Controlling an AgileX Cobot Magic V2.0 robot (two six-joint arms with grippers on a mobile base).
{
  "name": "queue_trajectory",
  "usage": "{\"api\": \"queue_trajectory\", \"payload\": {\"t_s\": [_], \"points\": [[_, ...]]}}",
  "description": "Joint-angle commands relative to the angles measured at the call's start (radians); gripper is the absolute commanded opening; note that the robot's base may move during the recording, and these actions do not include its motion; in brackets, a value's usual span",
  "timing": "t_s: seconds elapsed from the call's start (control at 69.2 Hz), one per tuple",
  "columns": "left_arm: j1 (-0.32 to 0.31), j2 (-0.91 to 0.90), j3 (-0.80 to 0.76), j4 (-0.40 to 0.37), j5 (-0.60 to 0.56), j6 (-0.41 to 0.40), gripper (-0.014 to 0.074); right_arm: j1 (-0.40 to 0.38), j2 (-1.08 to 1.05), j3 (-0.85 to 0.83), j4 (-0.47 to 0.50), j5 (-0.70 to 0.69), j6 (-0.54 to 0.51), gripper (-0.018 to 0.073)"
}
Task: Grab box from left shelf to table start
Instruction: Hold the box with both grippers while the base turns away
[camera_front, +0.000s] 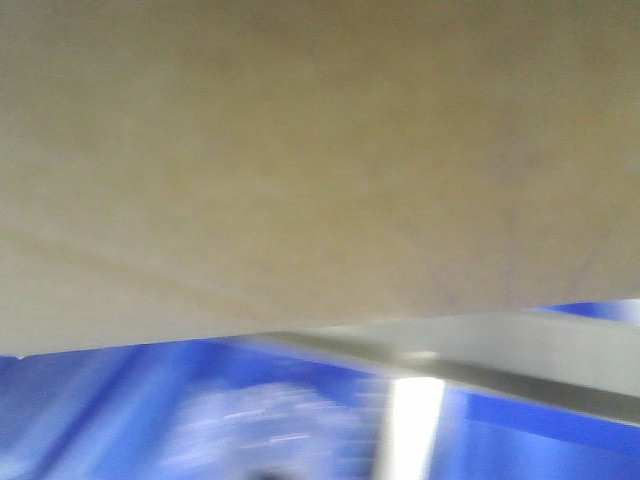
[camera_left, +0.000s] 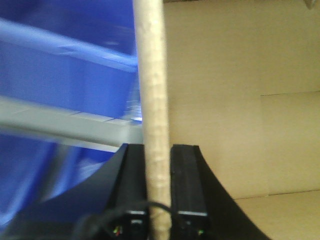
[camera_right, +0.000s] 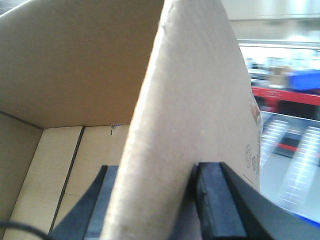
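Observation:
The box (camera_front: 300, 150) is a plain brown carton that fills the upper part of the front view, close to the camera and blurred. In the left wrist view my left gripper (camera_left: 158, 165) is shut on the thin edge of a box wall (camera_left: 152, 90), one black finger on each side; the box's inside (camera_left: 225, 100) lies to the right. In the right wrist view my right gripper (camera_right: 160, 190) is shut on another box wall (camera_right: 190, 110), with the open box interior (camera_right: 75, 75) to the left. A silver shelf rail (camera_front: 470, 360) shows below the box. The table is out of view.
Blue plastic bins (camera_front: 120, 420) lie behind and below the rail, also in the left wrist view (camera_left: 60, 70) with grey rack bars (camera_left: 60, 125). In the right wrist view a blurred red rack (camera_right: 285, 100) and floor lie to the right.

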Motion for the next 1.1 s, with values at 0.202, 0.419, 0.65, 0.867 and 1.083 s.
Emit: {"api": "queue_trajectory", "payload": {"t_s": [0.202, 0.419, 0.65, 0.867, 1.083], "points": [[0.0, 0.018, 0.001, 0.132, 0.061, 0.025, -0.0094, 0.003, 0.015, -0.032, -0.032, -0.148, -0.004, 0.006], [0.0, 0.018, 0.001, 0.132, 0.061, 0.025, -0.0094, 0.003, 0.015, -0.032, -0.032, -0.148, -0.004, 0.006], [0.0, 0.018, 0.001, 0.132, 0.061, 0.025, -0.0094, 0.003, 0.015, -0.032, -0.032, -0.148, -0.004, 0.006], [0.0, 0.018, 0.001, 0.132, 0.061, 0.025, -0.0094, 0.003, 0.015, -0.032, -0.032, -0.148, -0.004, 0.006], [0.0, 0.018, 0.001, 0.132, 0.061, 0.025, -0.0094, 0.003, 0.015, -0.032, -0.032, -0.148, -0.004, 0.006]]}}
